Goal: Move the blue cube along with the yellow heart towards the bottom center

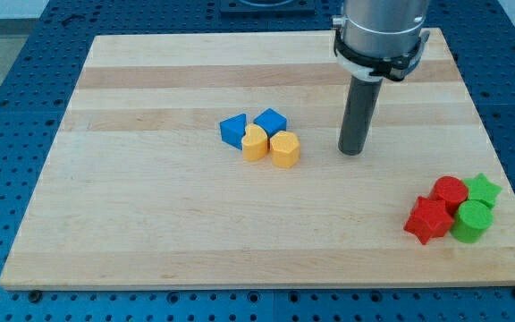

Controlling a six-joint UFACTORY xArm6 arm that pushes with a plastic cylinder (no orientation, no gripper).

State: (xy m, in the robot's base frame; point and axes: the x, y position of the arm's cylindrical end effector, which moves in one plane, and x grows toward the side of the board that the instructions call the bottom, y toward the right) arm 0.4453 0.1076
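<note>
The blue cube [271, 121] sits near the board's middle, at the top of a tight cluster. The yellow heart [255, 143] touches it from the lower left. A second blue block [232, 131], of angular shape, lies to the left of the heart. A yellow block with several flat sides [285, 149] lies just below the cube, to the right of the heart. My tip [353, 152] rests on the board to the right of this cluster, clear of it by about a block's width and level with the yellow blocks.
A second cluster lies at the view's bottom right: a red cylinder [450, 191], a green star [484, 189], a red star [428, 220] and a green cylinder [471, 222]. The wooden board [150, 224] lies on a blue perforated table.
</note>
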